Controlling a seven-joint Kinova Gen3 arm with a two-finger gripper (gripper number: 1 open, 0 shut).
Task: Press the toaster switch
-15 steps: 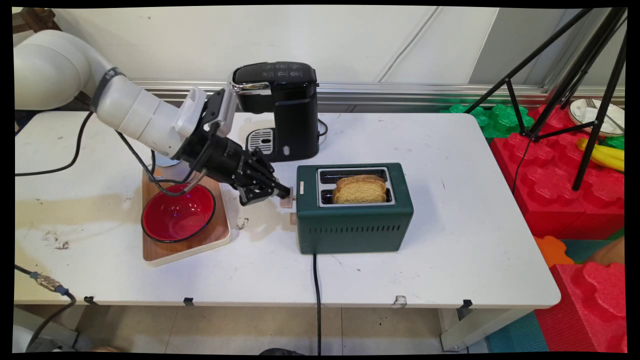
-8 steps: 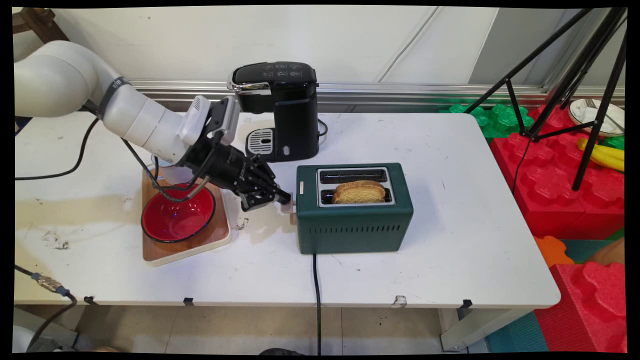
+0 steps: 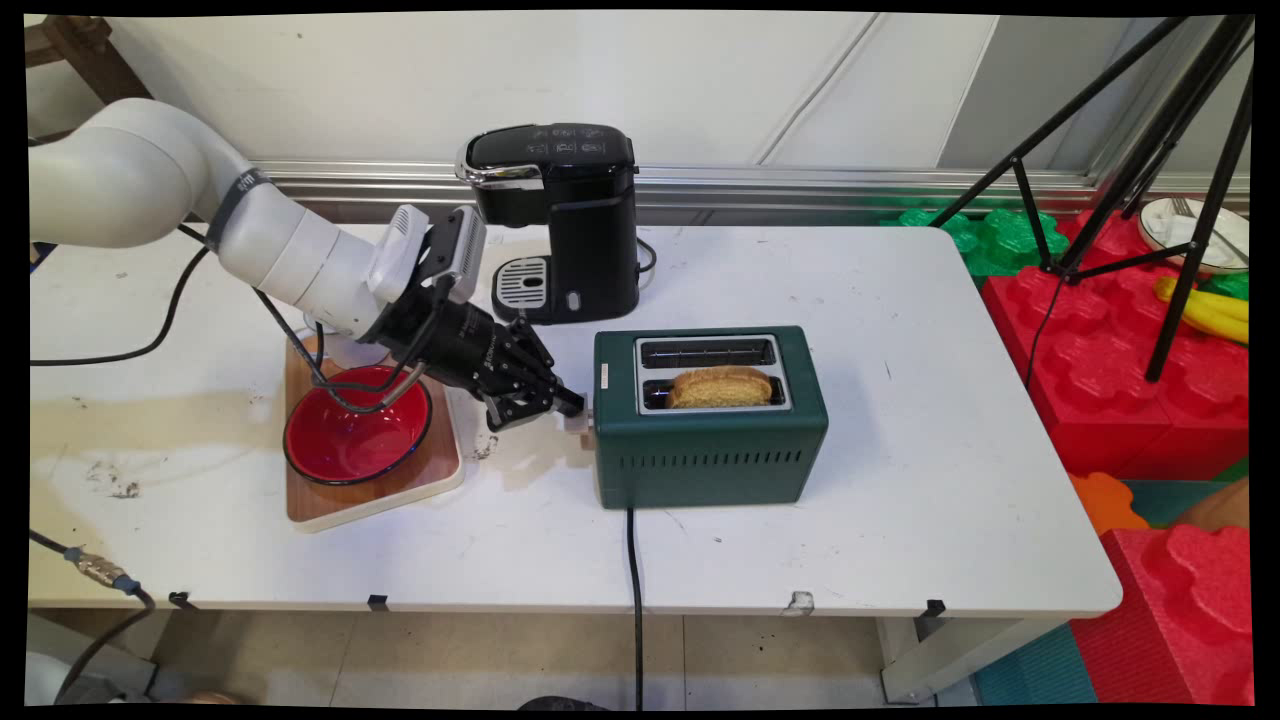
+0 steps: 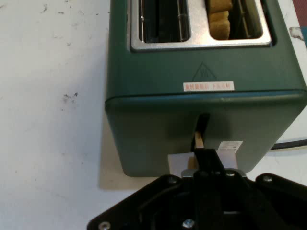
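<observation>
Directly under the jaws (image 4: pixel 206 155), which are pressed together, the toaster (image 3: pixel 708 440) lever (image 4: pixel 204 160) wants steady, straight downward pressure.

A white rectangular bench (image 3: pixel 900 420) stands before a plain off-white wall (image 3: pixel 400 80). Beige floor tiles (image 3: pixel 500 660) lie below; big red foam blocks (image 3: pixel 1120 380) and a black tripod (image 3: pixel 1180 180) stand right.
</observation>
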